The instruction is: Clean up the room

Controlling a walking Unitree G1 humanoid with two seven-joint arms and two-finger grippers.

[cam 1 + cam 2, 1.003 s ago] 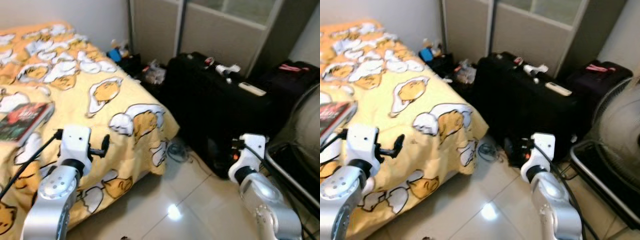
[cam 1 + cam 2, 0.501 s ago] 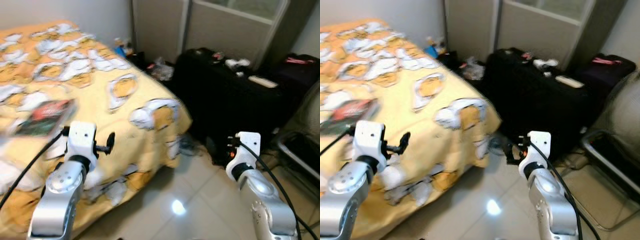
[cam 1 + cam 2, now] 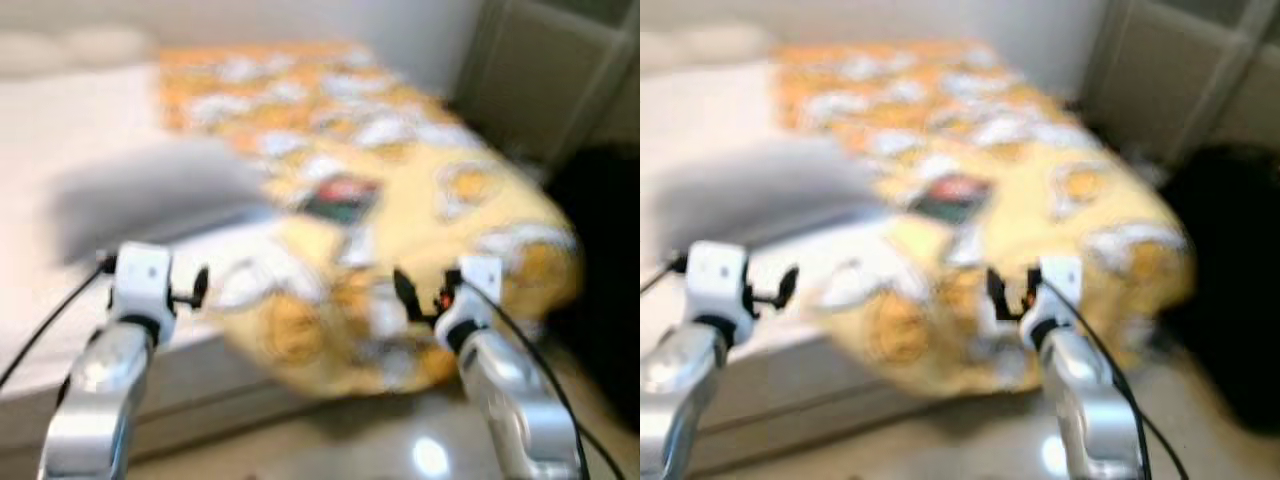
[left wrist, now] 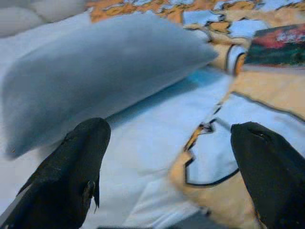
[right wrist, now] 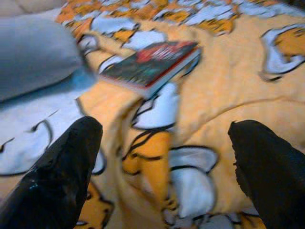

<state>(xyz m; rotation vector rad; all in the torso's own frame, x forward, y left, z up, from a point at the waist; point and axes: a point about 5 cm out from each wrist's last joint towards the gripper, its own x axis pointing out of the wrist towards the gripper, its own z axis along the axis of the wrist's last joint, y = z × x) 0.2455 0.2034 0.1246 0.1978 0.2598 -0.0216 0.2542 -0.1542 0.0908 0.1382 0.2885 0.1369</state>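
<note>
Change since half a second ago: our head camera has swung left. The black suitcase that stood mid-frame now shows as a dark mass (image 3: pixel 610 270) at the right edge, and the bed (image 3: pixel 60 130) spans the frame. The head views are blurred. This is camera motion; we record no move of the things themselves.

1. Book (image 5: pixel 152 64), dark cover with red, lying flat on the quilt (image 5: pixel 228 90) near the middle of the bed. Nothing touches it.
2. Quilt, yellow with a white and orange cartoon print, covering the far and right part of the bed and hanging over its near edge.
3. Pillow (image 4: pixel 95 67), pale grey-blue, on the white sheet (image 4: pixel 143 157) just beside the quilt's edge, to the left of the book.
4. Left gripper (image 4: pixel 176 157), raised over the sheet before the pillow; fingers (image 4: pixel 76 167) spread wide, holding nothing.
5. Right gripper (image 5: pixel 167 162), raised over the quilt, the book beyond it; fingers (image 5: pixel 62 171) spread wide, holding nothing.

Containers: the dark mass is too blurred for us to tell contents.
</note>
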